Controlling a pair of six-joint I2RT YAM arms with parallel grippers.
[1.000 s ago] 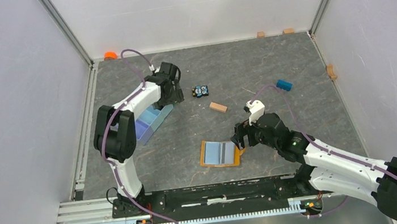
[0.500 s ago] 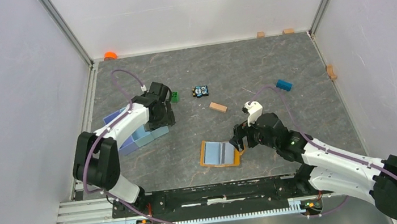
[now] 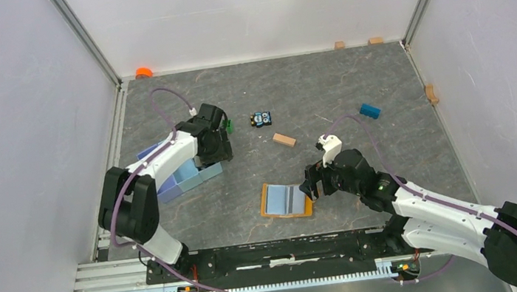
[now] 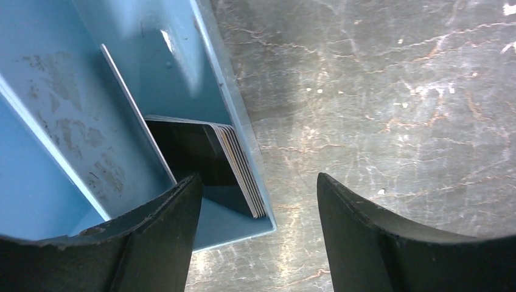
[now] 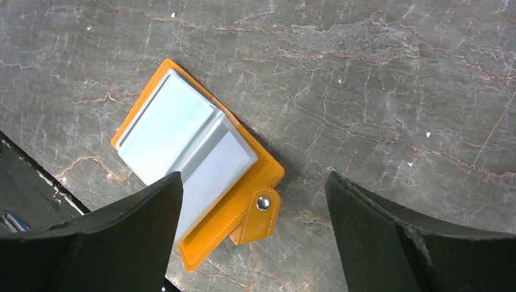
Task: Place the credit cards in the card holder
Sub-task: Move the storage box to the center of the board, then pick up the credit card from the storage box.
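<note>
Though open, left tool (image 4: 258, 182) over cards (image 4: 195, 155)

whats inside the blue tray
A stack of cards, top face dark, sits in the end compartment of the tray. The open left gripper hides the stack's lower corner with one finger; the other compartments are mostly out of view.

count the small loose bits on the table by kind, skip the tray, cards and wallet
tan wooden blocks: 4
blue block: 1
green block, partly behind the left arm: 1
toy owl: 1
orange piece in the far left corner: 1
total: 8
</note>
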